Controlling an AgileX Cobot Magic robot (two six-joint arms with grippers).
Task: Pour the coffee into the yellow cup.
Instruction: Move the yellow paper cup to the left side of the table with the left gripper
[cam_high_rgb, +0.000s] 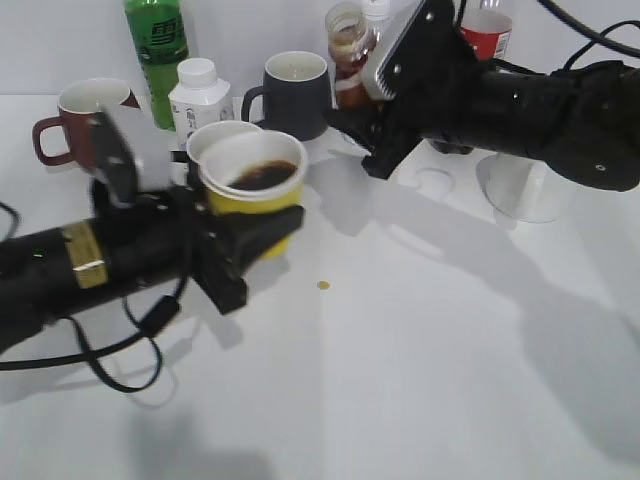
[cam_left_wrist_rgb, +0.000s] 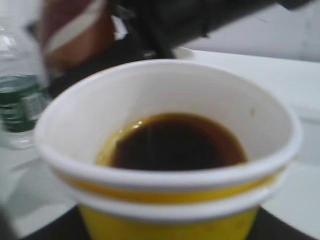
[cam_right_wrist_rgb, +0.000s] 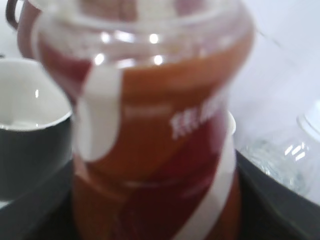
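Coffee bottle (cam_high_rgb: 350, 60) half-hidden behind right claw (cam_high_rgb: 345, 118).

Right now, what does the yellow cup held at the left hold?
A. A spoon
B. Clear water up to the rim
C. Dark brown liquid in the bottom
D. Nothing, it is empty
C: the yellow cup shows a pool of dark brown liquid in its bottom, well below the white rim, in both the left wrist view and the exterior view, and the left gripper is holding it.
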